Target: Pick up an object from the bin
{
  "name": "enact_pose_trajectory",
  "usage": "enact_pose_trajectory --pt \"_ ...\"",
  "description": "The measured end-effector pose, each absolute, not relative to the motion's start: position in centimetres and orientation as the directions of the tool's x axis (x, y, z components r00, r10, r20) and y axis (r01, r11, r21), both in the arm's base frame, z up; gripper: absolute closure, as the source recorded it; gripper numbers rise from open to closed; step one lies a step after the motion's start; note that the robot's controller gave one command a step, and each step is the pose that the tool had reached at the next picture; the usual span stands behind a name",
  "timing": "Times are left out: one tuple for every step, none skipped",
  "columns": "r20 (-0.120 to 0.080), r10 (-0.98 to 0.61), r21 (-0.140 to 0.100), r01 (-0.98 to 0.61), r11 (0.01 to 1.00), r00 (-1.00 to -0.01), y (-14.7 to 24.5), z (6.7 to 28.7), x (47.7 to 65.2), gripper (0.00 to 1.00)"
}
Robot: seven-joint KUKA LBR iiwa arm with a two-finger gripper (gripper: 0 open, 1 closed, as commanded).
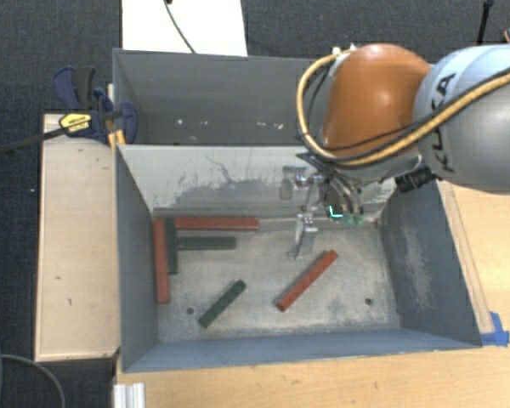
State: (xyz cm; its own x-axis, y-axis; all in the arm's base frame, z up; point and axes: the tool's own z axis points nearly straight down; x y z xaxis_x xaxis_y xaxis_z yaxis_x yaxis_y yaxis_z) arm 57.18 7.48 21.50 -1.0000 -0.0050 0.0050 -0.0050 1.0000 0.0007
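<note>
Grey bin (425, 262), a few bars on its floor. Far left: a red upright bar (161, 266) runs near-to-far along the left wall, with a dark green short bar (172, 249) touching its right side. From their far ends a long red bar (217, 223) lies left-to-right against the far wall's foot, and a dark green flat bar (206, 243) lies parallel just near of it. Nearer, left of centre, a slanted dark green bar (222, 303) lies alone.

Centre-right: a slanted red bar (307, 280) lies diagonal, near end to the left, far end up to the right, well apart from the other bars. The gripper (301, 243) hangs down into the bin right at that bar's far end, its tip just left of the end; contact can't be told. Open or closed, can't tell; nothing visibly gripped.

Right: the wrist sits under a round orange cover (370, 92) over the bin's far right corner, looped by yellow cables (310, 117). The silver arm (480, 117) comes in from the right edge, pointing the gripper roughly straight down.
</note>
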Motion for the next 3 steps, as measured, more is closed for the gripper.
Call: enact_pose_trajectory --pt "0.008 -0.024 0.000 -0.024 1.000 -1.000 4.2 7.2 51.0 0.00" --pt "-0.001 -0.021 0.001 -0.021 1.000 -1.000 4.3 7.6 51.3 1.00" --pt "-0.012 -0.016 0.001 -0.016 1.000 -1.000 4.6 22.0 53.3 1.00"
